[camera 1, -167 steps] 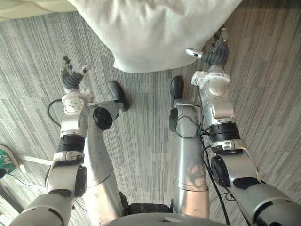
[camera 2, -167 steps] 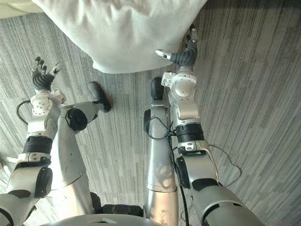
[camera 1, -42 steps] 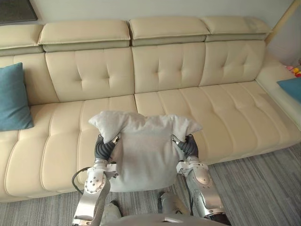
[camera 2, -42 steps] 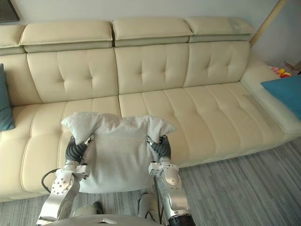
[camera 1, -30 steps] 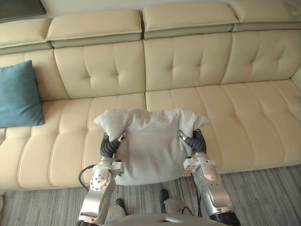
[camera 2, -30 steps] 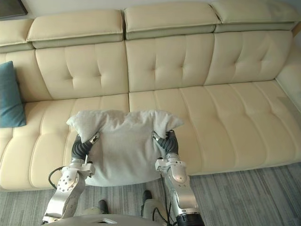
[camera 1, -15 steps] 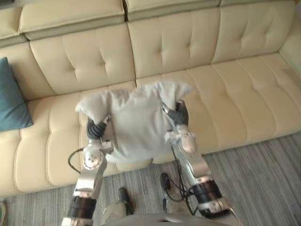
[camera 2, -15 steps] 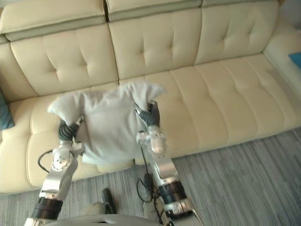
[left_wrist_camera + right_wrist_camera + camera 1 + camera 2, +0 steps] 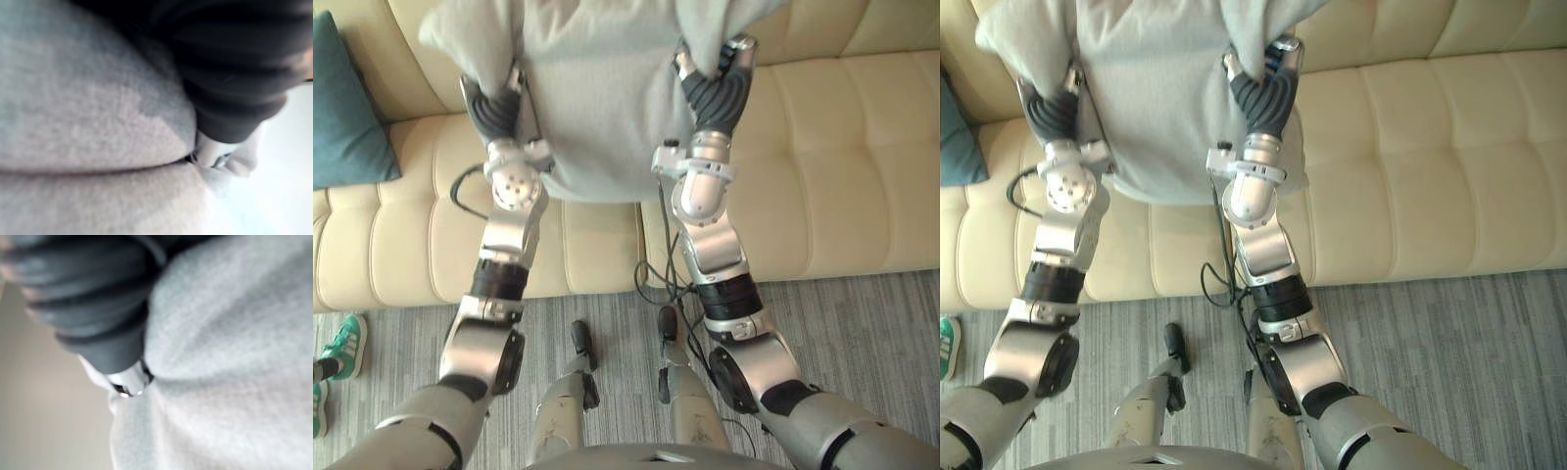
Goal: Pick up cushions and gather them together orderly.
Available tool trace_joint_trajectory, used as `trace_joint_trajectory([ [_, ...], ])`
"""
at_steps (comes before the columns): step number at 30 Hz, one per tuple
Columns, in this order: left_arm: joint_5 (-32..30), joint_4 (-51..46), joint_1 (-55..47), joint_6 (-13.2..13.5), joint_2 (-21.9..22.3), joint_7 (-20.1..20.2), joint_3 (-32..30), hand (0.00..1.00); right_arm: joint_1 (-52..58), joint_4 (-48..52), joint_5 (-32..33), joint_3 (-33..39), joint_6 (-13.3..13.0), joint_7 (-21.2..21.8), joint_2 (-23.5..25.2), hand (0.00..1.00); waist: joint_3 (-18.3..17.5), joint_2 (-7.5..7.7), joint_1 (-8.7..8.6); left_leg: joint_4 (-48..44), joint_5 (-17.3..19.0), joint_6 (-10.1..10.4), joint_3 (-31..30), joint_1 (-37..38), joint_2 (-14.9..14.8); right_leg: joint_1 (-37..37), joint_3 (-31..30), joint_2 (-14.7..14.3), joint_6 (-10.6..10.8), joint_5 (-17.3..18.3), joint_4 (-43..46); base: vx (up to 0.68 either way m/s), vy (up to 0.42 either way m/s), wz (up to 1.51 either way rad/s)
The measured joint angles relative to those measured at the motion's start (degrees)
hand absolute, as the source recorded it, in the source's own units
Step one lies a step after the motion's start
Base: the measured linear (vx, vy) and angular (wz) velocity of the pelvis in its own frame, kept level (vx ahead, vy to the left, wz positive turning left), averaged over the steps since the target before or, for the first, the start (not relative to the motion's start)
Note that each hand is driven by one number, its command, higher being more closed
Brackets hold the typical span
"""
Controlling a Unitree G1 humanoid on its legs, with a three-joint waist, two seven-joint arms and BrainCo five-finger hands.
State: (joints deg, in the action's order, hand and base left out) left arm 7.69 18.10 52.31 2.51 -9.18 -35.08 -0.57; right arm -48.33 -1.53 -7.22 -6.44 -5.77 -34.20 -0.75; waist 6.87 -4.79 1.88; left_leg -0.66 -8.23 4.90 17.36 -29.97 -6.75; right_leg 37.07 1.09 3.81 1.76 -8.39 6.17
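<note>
A light grey cushion [image 9: 597,98] hangs between my two hands above the cream sofa [image 9: 862,186]. My left hand [image 9: 494,110] grips its left edge and my right hand [image 9: 715,93] grips its right edge, fingers curled into the cloth. In the left wrist view grey cloth [image 9: 88,127] presses against the dark cover of my left hand [image 9: 234,73]; the right wrist view shows cloth [image 9: 230,357] against my right hand [image 9: 93,298]. A teal cushion [image 9: 347,108] leans on the sofa at the far left.
Grey striped carpet [image 9: 862,323] lies in front of the sofa. A person's green and white shoes [image 9: 337,357] stand on the floor at the left edge.
The camera has tilted down, so the sofa seat and floor fill more of the picture. Both hands still hold the grey cushion, which is raised further forward over the seat.
</note>
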Motion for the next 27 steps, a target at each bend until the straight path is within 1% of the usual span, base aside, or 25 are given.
trace_joint_trajectory([
  [1,0.0,0.54,1.44,0.0,-0.42,0.0,0.0,1.0,-1.09,0.0,0.0,0.37,0.01,-0.22,-0.02,1.0,0.48,-0.17,0.14,0.5,-0.39,0.23,-0.01,-0.16,0.02,0.54,0.07,-0.02,-0.07,0.08,0.31,0.01,-0.052,0.18],
  [2,0.12,1.6,4.6,0.0,-1.59,0.05,0.0,1.0,-3.68,-0.01,0.0,1.01,0.03,-0.67,-0.04,1.0,1.9,-0.59,0.25,1.75,-1.49,0.23,0.01,-0.37,0.14,1.42,0.25,-0.04,-0.28,0.39,1.01,0.0,-0.045,0.1],
  [4,0.91,3.52,9.33,-0.01,-3.05,0.31,-0.23,1.0,-7.18,-0.01,0.01,1.53,0.03,-1.52,-0.05,1.0,2.29,-0.73,0.42,3.51,-3.14,0.71,0.0,-2.46,0.23,4.91,0.79,-0.03,-0.64,1.07,2.81,-0.02,-0.052,0.16],
  [5,1.02,4.61,11.69,-0.02,-3.22,0.59,-0.98,1.0,-9.15,-0.68,-0.02,2.38,0.01,-1.51,-0.06,1.0,2.48,-0.8,0.34,4.63,-4.93,0.6,-0.02,-3.56,0.3,6.52,1.33,-0.01,-0.78,1.24,3.57,-0.02,-0.052,0.2],
  [6,1.02,5.29,12.69,-0.03,-3.23,0.68,-1.16,1.0,-10.23,-1.61,-0.02,2.83,0.0,-1.56,-0.06,1.0,2.54,-0.8,0.32,5.07,-5.54,0.77,-0.01,-4.07,0.31,7.16,1.51,-0.01,-0.91,1.34,3.87,-0.02,-0.059,0.26],
  [7,1.09,6.41,14.95,-0.16,-3.27,0.92,-2.06,1.0,-13.74,-4.34,0.01,4.09,0.01,-1.59,-0.25,1.0,4.33,-0.9,0.29,5.07,-6.43,0.76,-0.03,-4.62,0.23,7.84,2.06,0.01,-1.29,1.96,4.9,-0.02,-0.048,0.22],
  [8,1.14,6.65,15.34,-0.16,-3.27,0.92,-2.16,1.0,-14.52,-4.92,0.0,4.43,0.01,-1.58,-0.34,1.0,4.43,-0.95,0.31,5.08,-6.98,1.12,-0.02,-5.26,0.24,8.48,2.36,0.13,-1.37,2.24,5.37,-0.02,-0.049,0.29],
  [9,1.2,7.03,15.98,-0.16,-3.3,1.13,-2.45,1.0,-15.63,-6.09,0.01,4.6,0.0,-1.8,-0.6,1.0,4.5,-0.97,0.45,5.08,-7.95,1.91,-0.01,-6.46,0.25,9.72,2.74,0.26,-1.67,2.53,5.98,-0.02,-0.06,0.3],
  [10,1.19,7.44,16.65,-0.17,-3.35,1.72,-3.34,1.0,-17.04,-7.23,0.04,4.62,0.01,-2.27,-0.7,1.0,4.77,-0.95,0.68,5.09,-9.37,2.07,0.09,-8.14,0.19,11.46,3.15,0.32,-2.21,2.91,6.86,-0.01,-0.061,0.27],
  [11,1.19,7.44,16.97,-0.17,-3.38,1.75,-3.65,1.0,-17.69,-7.73,0.04,4.66,0.01,-2.35,-0.73,1.0,5.34,-0.92,0.78,5.13,-9.83,2.62,0.15,-8.37,0.17,11.7,3.28,0.34,-2.3,2.97,7.08,0.0,-0.061,0.22],
  [12,1.16,7.44,17.52,-0.22,-3.39,1.7,-4.1,1.0,-19.06,-8.83,0.1,4.79,0.02,-2.71,-0.74,1.0,6.02,-0.92,0.93,5.14,-10.54,3.6,0.22,-9.29,0.12,12.65,3.53,0.57,-2.44,3.04,7.38,0.0,-0.054,0.12],
  [13,1.14,7.43,18.34,-0.24,-3.41,1.66,-4.6,1.0,-20.33,-9.47,0.11,5.03,0.02,-2.8,-0.86,1.0,6.77,-0.8,1.2,5.12,-10.4,4.2,0.84,-10.52,-0.03,14.08,4.11,0.92,-2.72,2.87,7.44,0.0,-0.047,0.1],
  [14,1.12,7.43,18.52,-0.23,-3.4,1.66,-4.89,1.0,-20.47,-9.48,0.11,5.07,0.03,-2.8,-0.87,1.0,6.87,-0.78,1.26,4.97,-9.5,4.58,1.62,-10.95,-0.14,14.52,4.21,1.13,-2.86,2.69,7.21,0.03,-0.023,0.13],
  [15,1.12,7.46,19.09,-0.24,-3.38,1.76,-5.27,1.0,-20.63,-9.47,0.1,5.13,0.02,-2.85,-1.01,1.0,7.2,-0.81,0.51,2.3,-5.55,3.73,4.01,-11.72,-0.44,15.3,4.45,1.73,-2.84,2.01,6.37,0.07,0.031,0.22],
  [16,1.1,7.69,19.83,-0.25,-3.3,1.83,-5.29,1.0,-20.85,-9.46,0.09,5.34,0.03,-3.19,-1.29,1.0,8.13,-0.83,-0.3,1.4,-3.82,3.21,5.06,-11.3,-0.45,15.44,4.48,2.28,-2.43,1.4,5.73,0.07,0.039,0.23],
  [17,1.09,8.05,20.71,-0.49,-2.94,2.01,-5.28,0.0,-21.06,-9.48,0.1,5.42,0.08,-3.55,-2.06,0.0,8.63,-0.91,-0.45,2.76,-4.41,2.86,4.6,-11.03,-0.06,16.22,4.32,2.52,-2.13,1.08,5.52,0.07,0.038,0.16],
  [18,1.08,8.15,21.26,-0.87,-2.89,2.2,-5.28,0.0,-21.67,-9.58,0.1,5.79,0.14,-3.75,-2.75,0.0,9.12,-1.08,-0.6,4.4,-5.82,1.11,4.98,-11.42,0.72,17.07,4.21,2.79,-1.57,0.67,5.25,0.04,0.026,0.06],
  [20,1.06,8.36,21.27,-0.87,-2.93,2.18,-5.63,0.0,-23.41,-10.88,0.09,7.02,0.15,-3.79,-3.41,0.0,9.75,-1.03,-0.45,5.06,-6.31,1.14,4.82,-12.37,1.02,17.8,4.36,2.95,-1.33,0.42,4.5,0.05,0.035,0.16],
  [23,1.08,7.81,21.3,-0.56,-3.97,1.96,-6.98,0.0,-26.69,-10.89,0.1,7.26,0.07,-3.74,-4.51,0.0,10.76,-0.97,-0.03,5.06,-8.1,2.83,4.82,-13.64,0.99,18.8,4.4,3.02,-1.42,0.51,4.58,0.03,-0.003,0.16],
  [24,1.07,7.58,21.3,-0.56,-4.69,1.73,-7.36,0.0,-27.28,-10.85,0.18,7.29,-0.06,-3.72,-4.63,0.0,10.92,-0.95,-0.21,5.07,-8.88,3.91,4.83,-14.08,0.86,19.14,4.43,2.99,-1.51,0.58,4.73,0.01,-0.049,0.08],
  [25,1.05,7.32,21.29,-0.56,-5.16,1.72,-7.34,0.0,-27.32,-10.83,0.25,7.37,-0.09,-3.72,-4.85,0.0,11.42,-0.96,-0.43,5.08,-9.52,4.34,4.84,-14.06,0.73,19.13,4.46,2.92,-1.6,0.63,4.93,0.01,-0.067,0.09],
  [26,0.97,7.16,21.32,-0.55,-5.63,1.75,-7.36,0.0,-27.25,-10.84,0.57,7.48,-0.09,-3.69,-5.71,0.0,12.0,-0.9,-0.74,5.09,-10.37,3.96,4.87,-14.07,0.69,19.13,4.46,2.9,-1.79,0.77,5.1,0.01,-0.077,0.05],
  [27,0.94,7.1,21.32,-0.55,-6.0,1.77,-7.5,0.0,-27.22,-10.84,1.16,7.69,-0.08,-3.64,-6.46,0.0,12.53,-0.89,-1.11,5.11,-10.85,4.15,4.95,-14.05,0.6,19.13,4.49,2.87,-2.0,0.93,5.15,0.0,-0.068,0.01],
])
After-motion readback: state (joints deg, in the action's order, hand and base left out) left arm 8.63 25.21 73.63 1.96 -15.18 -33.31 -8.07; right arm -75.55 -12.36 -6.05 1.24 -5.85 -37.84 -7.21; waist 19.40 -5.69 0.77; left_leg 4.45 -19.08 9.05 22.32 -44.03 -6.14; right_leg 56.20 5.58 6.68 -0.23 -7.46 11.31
